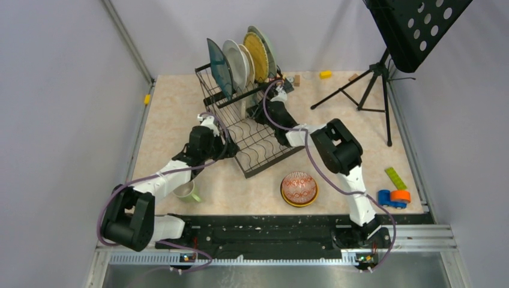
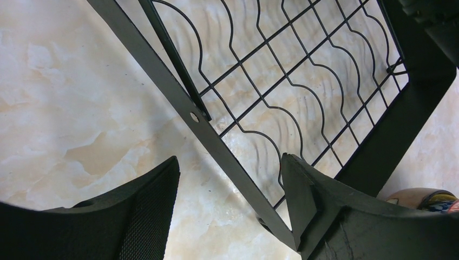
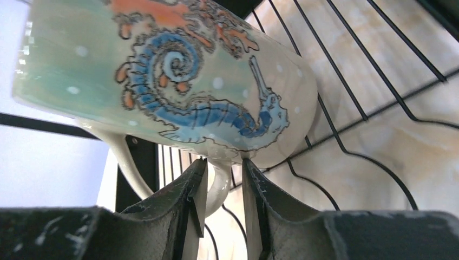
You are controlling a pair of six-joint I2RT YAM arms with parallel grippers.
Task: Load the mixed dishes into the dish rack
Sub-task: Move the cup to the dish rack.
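Five plates stand upright in rack upper slots. Right gripper pinched narrow on handle of seahorse mug. Mug lies tipped on side, just over rack's wire floor; contact with wires unclear. Left gripper wide open, holding nothing, rack's side rail between my fingers. Doing it well: ease mug down till body sits on wires, then let go; left ready to steady rack. Green mug and bowls wait on table.
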